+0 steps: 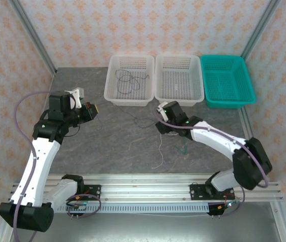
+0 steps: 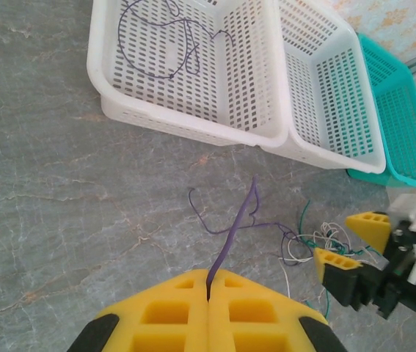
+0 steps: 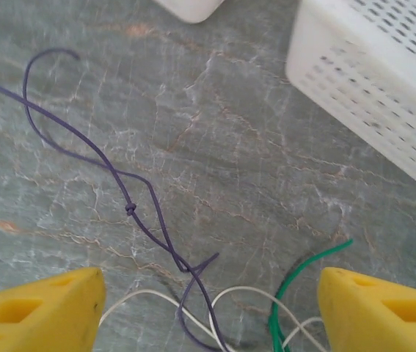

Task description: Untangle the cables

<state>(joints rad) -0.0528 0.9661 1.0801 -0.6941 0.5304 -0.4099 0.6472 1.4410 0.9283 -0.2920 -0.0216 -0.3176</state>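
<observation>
The cables lie tangled on the grey table: a thin purple one (image 2: 233,235) with a small knot (image 3: 130,209), a white one (image 3: 156,297) and a green one (image 3: 303,271). My left gripper (image 2: 209,290) is shut on the purple cable, which rises off the table into the seam between its yellow pads; from above that gripper (image 1: 93,110) sits at the left. My right gripper (image 3: 209,312) hangs open over the tangle, its yellow fingers (image 3: 39,308) apart with nothing between them. From the left wrist it (image 2: 351,242) stands just right of the tangle (image 2: 318,242).
Three baskets line the back: a left white one (image 1: 110,80) holding another loose purple wire (image 2: 171,44), a middle white one (image 1: 179,98) and a teal one (image 1: 228,103). White and green strands (image 1: 173,151) trail toward the front rail (image 1: 143,179).
</observation>
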